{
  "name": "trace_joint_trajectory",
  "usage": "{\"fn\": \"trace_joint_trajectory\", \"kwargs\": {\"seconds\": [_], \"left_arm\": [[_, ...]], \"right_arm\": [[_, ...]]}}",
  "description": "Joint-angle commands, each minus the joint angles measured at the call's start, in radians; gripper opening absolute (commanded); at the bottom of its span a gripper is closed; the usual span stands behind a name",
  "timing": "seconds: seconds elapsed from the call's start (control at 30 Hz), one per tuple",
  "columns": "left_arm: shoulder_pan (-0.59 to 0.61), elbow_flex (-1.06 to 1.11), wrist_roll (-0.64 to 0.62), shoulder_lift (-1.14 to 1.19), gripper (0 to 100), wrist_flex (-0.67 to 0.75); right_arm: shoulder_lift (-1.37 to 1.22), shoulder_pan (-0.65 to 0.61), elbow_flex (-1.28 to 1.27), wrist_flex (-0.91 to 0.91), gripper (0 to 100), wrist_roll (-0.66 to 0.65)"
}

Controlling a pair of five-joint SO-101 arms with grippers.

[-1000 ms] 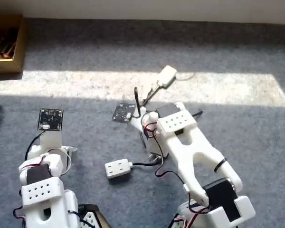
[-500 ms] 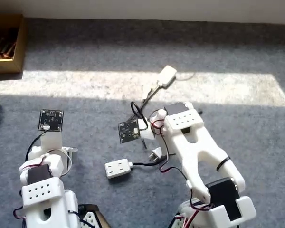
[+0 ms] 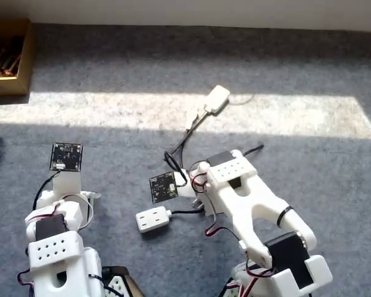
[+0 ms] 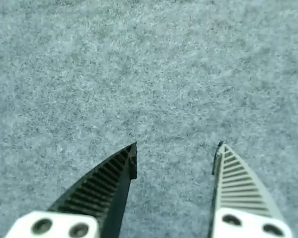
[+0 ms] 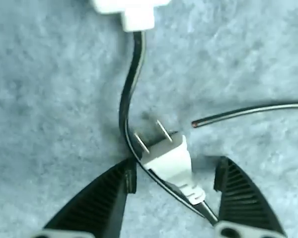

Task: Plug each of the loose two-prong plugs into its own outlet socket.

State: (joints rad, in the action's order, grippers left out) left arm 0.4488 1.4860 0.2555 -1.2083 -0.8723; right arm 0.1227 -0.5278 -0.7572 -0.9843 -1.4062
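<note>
Now holding the right claw point(image 5: 176, 167) low over the white two-prong plug point(image 5: 170, 159), with the black ribbed fingers point(image 5: 105, 198) spread apart, one on each side of the plug body and apparently not touching it. Probably set this way for a pinch across the narrow sides, to leave both metal prongs point(image 5: 148, 138) free for insertion. Finding the plug flat on the grey carpeted worktop point(image 5: 49, 89), between arm and white outlet socket block point(image 3: 153, 219), prongs turned roughly toward that block. Noting also the thin black cord point(image 5: 131, 79) of the block running right against the plug: some risk of pinching cord and plug together. Keeping the left claw point(image 4: 177, 148) at the near left, spread open over bare worktop and holding nothing, maybe in reserve to steady the block.
</note>
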Motion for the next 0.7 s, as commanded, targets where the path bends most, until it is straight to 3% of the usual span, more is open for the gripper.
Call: {"fn": "trace_joint_trajectory", "kwargs": {"seconds": [0.0, 0.13, 0.67], "left_arm": [[0.002, -0.002, 0.008, -0.012, 26, 0.015], [0.002, -0.002, 0.008, -0.012, 26, 0.015], [0.001, -0.002, 0.008, -0.012, 26, 0.015]], "right_arm": [[-0.004, -0.010, 0.002, 0.041, 19.1, 0.012], [-0.051, -0.005, 0.004, 0.042, 3.3, 0.012], [-0.085, 0.090, 0.015, 0.054, 6.3, 0.021]]}}
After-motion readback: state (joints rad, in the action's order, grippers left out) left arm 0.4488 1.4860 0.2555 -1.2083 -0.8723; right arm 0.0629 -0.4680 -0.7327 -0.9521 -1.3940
